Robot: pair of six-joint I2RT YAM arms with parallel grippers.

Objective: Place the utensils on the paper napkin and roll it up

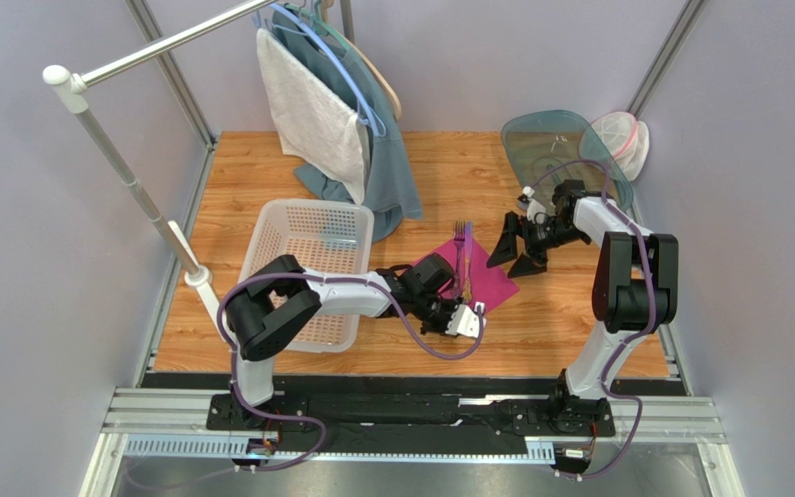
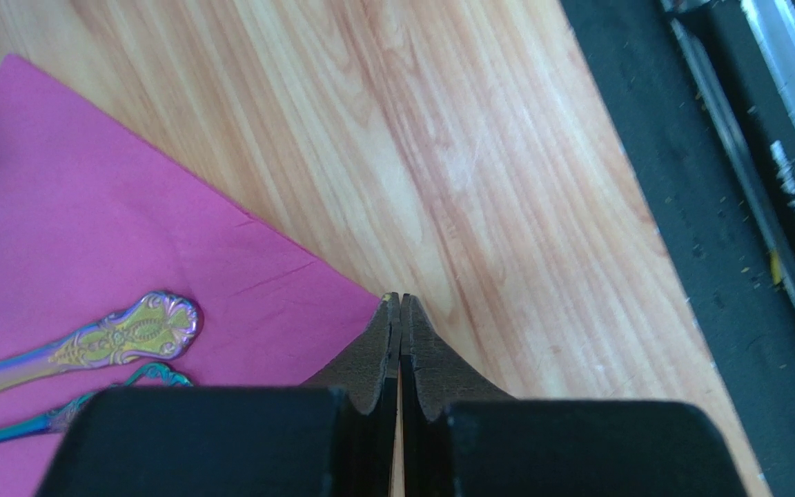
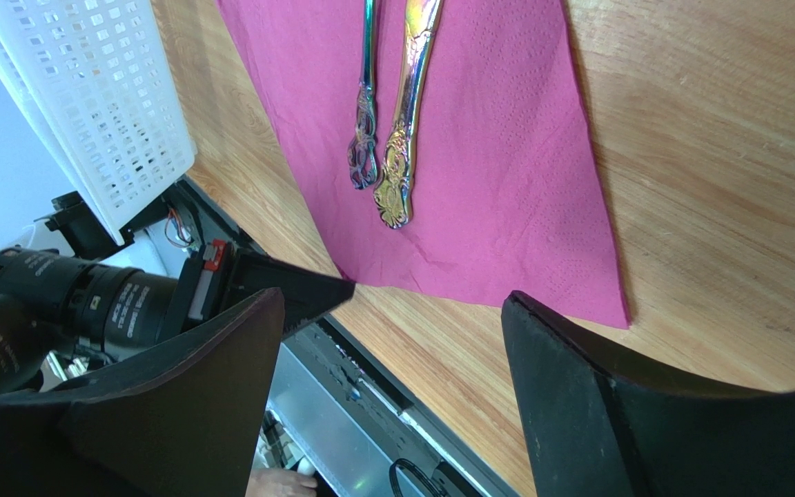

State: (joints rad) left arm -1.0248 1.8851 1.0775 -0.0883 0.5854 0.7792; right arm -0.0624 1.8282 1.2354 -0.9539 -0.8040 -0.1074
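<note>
The magenta paper napkin (image 1: 487, 273) lies flat on the wooden table, also in the left wrist view (image 2: 80, 228) and the right wrist view (image 3: 474, 155). Two slim iridescent purple utensils (image 1: 463, 254) lie side by side on it, a fork's tines at the far end. Their ornate handles show in the wrist views (image 2: 111, 340) (image 3: 400, 155). My left gripper (image 1: 469, 311) (image 2: 400, 302) is shut with its tips on the napkin's near corner. My right gripper (image 1: 517, 253) (image 3: 389, 300) is wide open and empty, just right of the napkin's right corner.
A white basket (image 1: 308, 269) (image 3: 91, 93) stands left of the napkin, beside my left arm. A rack at the back holds a grey-white towel (image 1: 314, 114) and a teal cloth (image 1: 391, 176). A tinted bin stands at the back right. The black front rail (image 2: 702, 207) is close.
</note>
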